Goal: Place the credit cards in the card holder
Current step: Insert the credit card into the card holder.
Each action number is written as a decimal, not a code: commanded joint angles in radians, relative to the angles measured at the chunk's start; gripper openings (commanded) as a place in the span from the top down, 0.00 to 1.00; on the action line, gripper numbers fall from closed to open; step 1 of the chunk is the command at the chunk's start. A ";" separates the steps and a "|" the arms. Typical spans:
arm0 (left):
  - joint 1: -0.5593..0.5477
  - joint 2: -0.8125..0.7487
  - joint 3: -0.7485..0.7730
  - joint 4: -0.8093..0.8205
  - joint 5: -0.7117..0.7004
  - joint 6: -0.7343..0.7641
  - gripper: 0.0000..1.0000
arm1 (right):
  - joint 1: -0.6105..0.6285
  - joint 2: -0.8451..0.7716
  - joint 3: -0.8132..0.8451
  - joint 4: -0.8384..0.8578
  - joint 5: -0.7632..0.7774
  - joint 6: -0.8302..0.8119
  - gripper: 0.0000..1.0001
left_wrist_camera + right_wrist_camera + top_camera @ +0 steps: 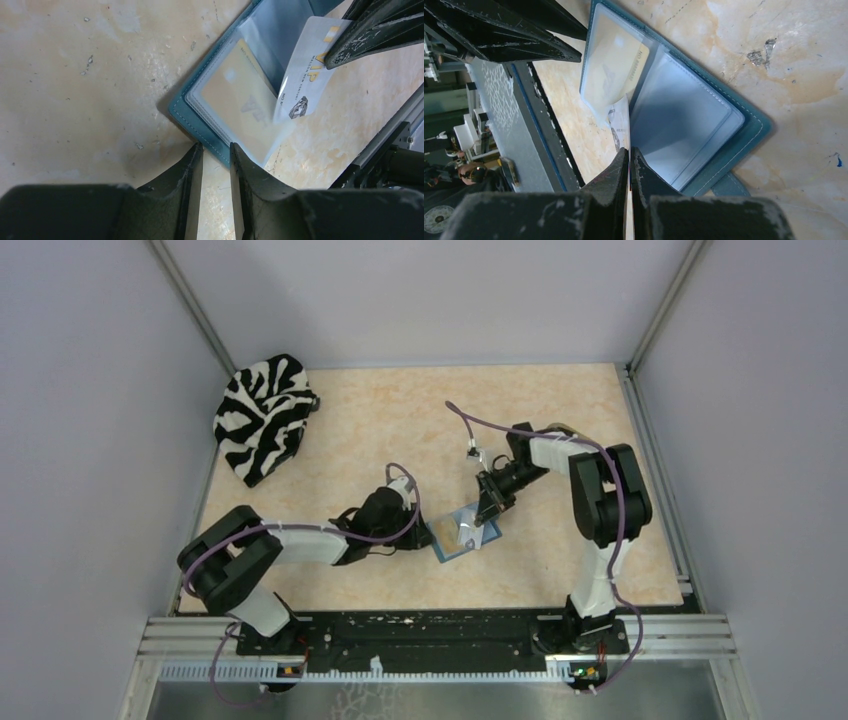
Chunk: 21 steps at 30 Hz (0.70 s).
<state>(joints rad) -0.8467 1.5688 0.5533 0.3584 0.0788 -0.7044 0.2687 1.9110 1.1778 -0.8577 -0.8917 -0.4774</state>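
Right gripper (630,150) of mine is pinched tight on a thin, glossy white plastic card (305,65) printed with gold "VIP" lettering and a small dark emblem. My right wrist camera sees the card edge-on, as a pale sliver running out from between the scuffed black fingers. Its far end meets the middle fold of the teal-blue stitched leather card holder (749,135). I cannot tell how far, if at all, it sits inside a pocket.

That holder lies spread open and flat on the marbled beige tabletop (400,420), between my two arms and near the front edge. Inside are clear, slightly cloudy plastic sleeves (684,120) with rounded corners. One of them holds a tan-orange rectangular card (235,100), dulled by the film over it.

My left gripper (215,147) stands partly open, with a narrow slot between its worn black fingers and the tips right at the holder's stitched rim. I cannot tell whether they press on it.

A crumpled zebra-striped cloth (262,415) sits in the far left corner.
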 commanded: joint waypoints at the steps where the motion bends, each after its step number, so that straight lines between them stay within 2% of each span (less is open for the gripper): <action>1: -0.003 0.033 0.025 -0.035 -0.008 0.027 0.67 | 0.012 0.021 0.012 0.016 0.020 0.000 1.00; 10: -0.003 0.059 0.080 -0.056 -0.006 0.062 0.66 | 0.012 0.063 0.076 -0.020 0.063 0.048 1.00; 17: -0.003 0.062 0.094 -0.061 -0.003 0.075 0.66 | 0.016 0.088 0.116 -0.013 0.149 0.148 1.00; 21: -0.003 0.068 0.101 -0.057 0.003 0.084 0.66 | 0.038 0.114 0.132 -0.034 0.169 0.161 0.96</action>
<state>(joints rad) -0.8467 1.6157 0.6281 0.3172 0.0788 -0.6514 0.2775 1.9888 1.2709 -0.8936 -0.7967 -0.3435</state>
